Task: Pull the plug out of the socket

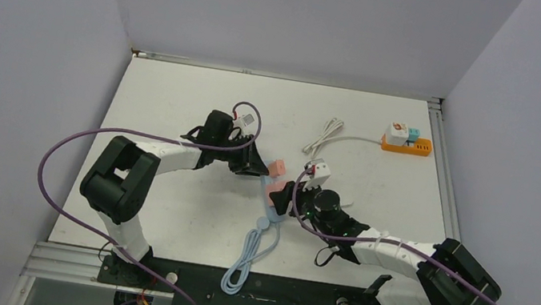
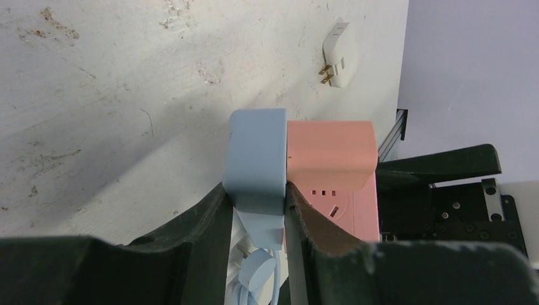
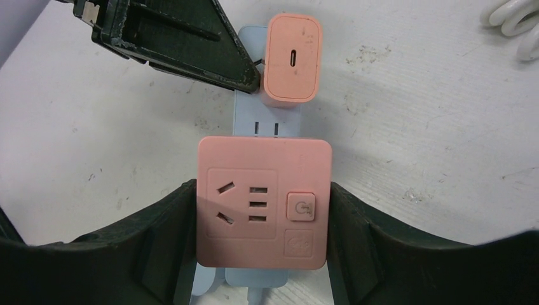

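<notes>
A light blue power strip [image 3: 267, 122] is held up above mid-table with a square pink plug-in adapter [image 3: 264, 203] and a small pink charger [image 3: 292, 58] seated in it. My right gripper [image 3: 262, 187] is shut on the square pink adapter, with a finger against each of its sides. My left gripper [image 2: 257, 194] is shut on the far end of the blue strip [image 2: 257, 159], with the pink charger [image 2: 327, 149] just right of its finger. In the top view the left gripper [image 1: 258, 168] and the right gripper [image 1: 283, 196] meet at the strip [image 1: 269, 211].
The strip's blue cable [image 1: 245, 258] coils toward the near edge. An orange power strip [image 1: 406, 145] with adapters on it sits at the back right. Its white cable [image 1: 326, 135] ends in a loose white plug [image 2: 335, 54].
</notes>
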